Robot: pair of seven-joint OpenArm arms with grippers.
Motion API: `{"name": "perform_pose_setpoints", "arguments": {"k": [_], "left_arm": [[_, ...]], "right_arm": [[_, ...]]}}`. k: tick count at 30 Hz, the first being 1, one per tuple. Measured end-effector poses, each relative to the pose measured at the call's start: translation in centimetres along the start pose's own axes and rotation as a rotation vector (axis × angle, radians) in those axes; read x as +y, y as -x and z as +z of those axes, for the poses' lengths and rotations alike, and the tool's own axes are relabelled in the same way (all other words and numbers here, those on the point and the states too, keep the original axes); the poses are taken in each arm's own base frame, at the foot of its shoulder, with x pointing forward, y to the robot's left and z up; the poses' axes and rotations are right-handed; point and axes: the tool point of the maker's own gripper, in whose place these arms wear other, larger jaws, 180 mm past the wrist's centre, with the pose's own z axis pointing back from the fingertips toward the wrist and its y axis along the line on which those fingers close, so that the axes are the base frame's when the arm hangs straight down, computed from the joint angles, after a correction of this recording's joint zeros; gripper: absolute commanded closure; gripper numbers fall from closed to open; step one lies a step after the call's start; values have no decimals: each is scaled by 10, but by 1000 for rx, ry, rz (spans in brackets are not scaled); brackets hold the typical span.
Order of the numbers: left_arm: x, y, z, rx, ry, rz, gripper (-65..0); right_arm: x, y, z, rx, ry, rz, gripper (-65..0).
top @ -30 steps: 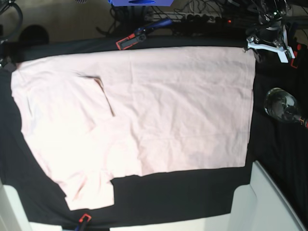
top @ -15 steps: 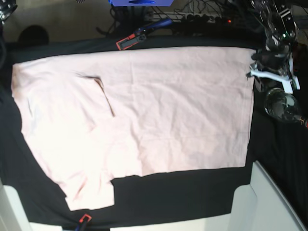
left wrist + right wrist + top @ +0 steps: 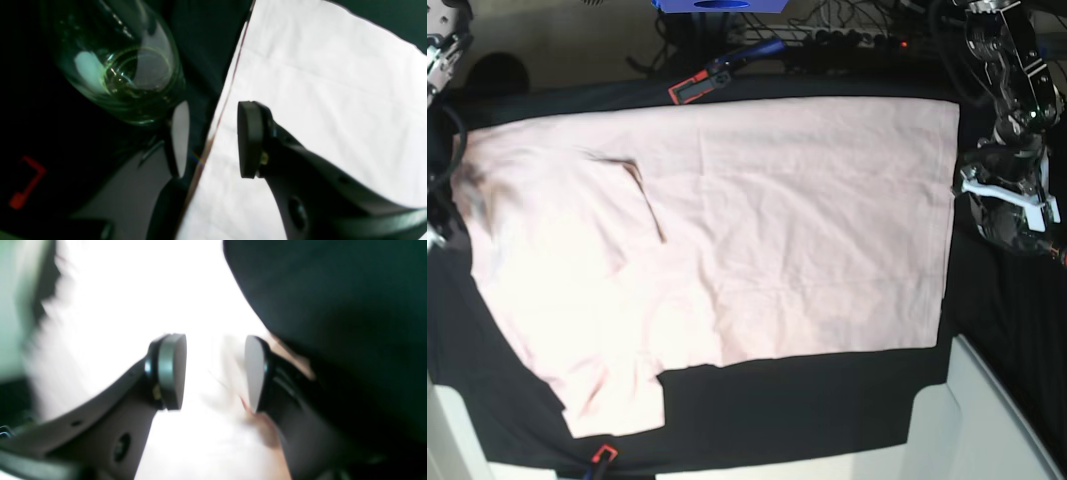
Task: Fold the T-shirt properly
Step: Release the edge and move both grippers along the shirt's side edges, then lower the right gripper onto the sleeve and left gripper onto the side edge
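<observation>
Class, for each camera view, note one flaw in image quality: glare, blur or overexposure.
Base view: the T-shirt washes out to white toward its left side. Right wrist view: motion blur smears everything, and the cloth is blown out. Left wrist view: the glass sits close and soft, with reflections on it, and the black table cloth is nearly lost in darkness.

The left gripper [image 3: 967, 182] now sits lower along the T-shirt's [image 3: 757, 230] hem edge than a second ago, now covering the glass [image 3: 116, 66]. The right gripper [image 3: 215, 371] reappears beside the T-shirt's opposite edge.
</observation>
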Motion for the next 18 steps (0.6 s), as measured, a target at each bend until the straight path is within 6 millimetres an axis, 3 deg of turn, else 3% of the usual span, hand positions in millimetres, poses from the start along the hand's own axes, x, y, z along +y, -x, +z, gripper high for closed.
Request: {"name": "perform_pose_setpoints", "arguments": {"k": [2, 3, 4, 6, 9, 11, 12, 15, 18], "left_arm": [[-1, -3, -8, 4, -27, -70, -242], [-8, -2, -13, 17, -23, -114, -242], [-14, 1, -18, 29, -22, -150, -242], [-24, 3, -24, 41, -20, -176, -242], [-32, 3, -32, 46, -13, -169, -242], [-32, 2, -37, 51, -13, -159, -242], [-31, 3, -41, 59, -14, -157, -242], [-32, 1, -43, 56, -19, -149, -242], [-35, 1, -43, 58, -7, -151, -242]], "right_arm": [[35, -50, -9, -94, -13, 208, -284], [47, -68, -13, -121, 2, 302, -284], [53, -74, -19, -117, 13, 359, -284], [45, -62, -36, -62, 51, 390, -286], [19, -10, -62, 86, 98, 368, -297], [9, 6, -71, 150, 124, 397, -342], [12, 1, -76, 136, 122, 421, -369], [47, -32, -92, 1, 67, 465, -424], [64, -35, -98, -25, 28, 482, -472]]}}
